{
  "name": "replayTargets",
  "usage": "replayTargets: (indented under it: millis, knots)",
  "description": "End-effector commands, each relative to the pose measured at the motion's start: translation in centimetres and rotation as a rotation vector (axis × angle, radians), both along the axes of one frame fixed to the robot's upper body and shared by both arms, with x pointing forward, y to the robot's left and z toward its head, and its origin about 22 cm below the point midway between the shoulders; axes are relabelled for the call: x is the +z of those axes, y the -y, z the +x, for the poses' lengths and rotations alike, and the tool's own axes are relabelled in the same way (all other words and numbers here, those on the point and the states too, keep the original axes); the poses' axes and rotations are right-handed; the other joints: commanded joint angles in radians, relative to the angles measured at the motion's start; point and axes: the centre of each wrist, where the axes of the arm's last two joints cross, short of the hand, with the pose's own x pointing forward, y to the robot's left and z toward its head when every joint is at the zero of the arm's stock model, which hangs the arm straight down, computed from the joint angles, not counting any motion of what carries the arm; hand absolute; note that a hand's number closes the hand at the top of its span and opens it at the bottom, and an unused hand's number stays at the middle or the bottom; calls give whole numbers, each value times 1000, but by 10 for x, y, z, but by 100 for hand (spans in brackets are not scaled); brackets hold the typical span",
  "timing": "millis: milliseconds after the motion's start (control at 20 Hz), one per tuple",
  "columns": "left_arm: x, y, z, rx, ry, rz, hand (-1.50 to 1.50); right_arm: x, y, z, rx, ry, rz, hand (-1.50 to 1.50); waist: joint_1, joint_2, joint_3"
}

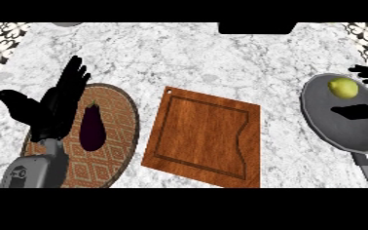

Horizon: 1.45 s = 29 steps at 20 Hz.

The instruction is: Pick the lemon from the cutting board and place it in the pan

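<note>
The yellow-green lemon (343, 87) lies inside the grey pan (323, 124) at the right edge, near its far rim. The wooden cutting board (205, 136) sits in the middle of the counter with nothing on it. Of my right hand (354, 111) only black fingertips show at the right edge, one part above the lemon and one part over the pan below it. They are spread apart and do not touch the lemon. My left hand (54, 109) stands open at the left, fingers up, resting over the woven mat.
A round woven mat (119, 126) at the left carries a dark purple eggplant (92, 126). The pan's handle (361, 163) runs toward the lower right. A black object (256, 28) sits at the counter's far edge.
</note>
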Motion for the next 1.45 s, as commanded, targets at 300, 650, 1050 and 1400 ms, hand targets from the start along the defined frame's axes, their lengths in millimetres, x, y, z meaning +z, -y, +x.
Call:
replayTargets:
  millis: [300,650,1050,1400]
  knots:
    - [-8,-17,-10,7,-21,-9,0,10,57,-38,-44,296,404,-150,-17,-5,1]
    - [-5,-12,-11,26,0,-12,0,36,135,-126,14,390,595,-150,-28,-6,1]
    - [0,-4,-8,15,-6,-14,0,16,160,-213,74,383,678,-150,-17,-4,1]
    - [-5,0,-10,35,8,5,0,13,151,-208,88,363,640,-150,-15,-4,0]
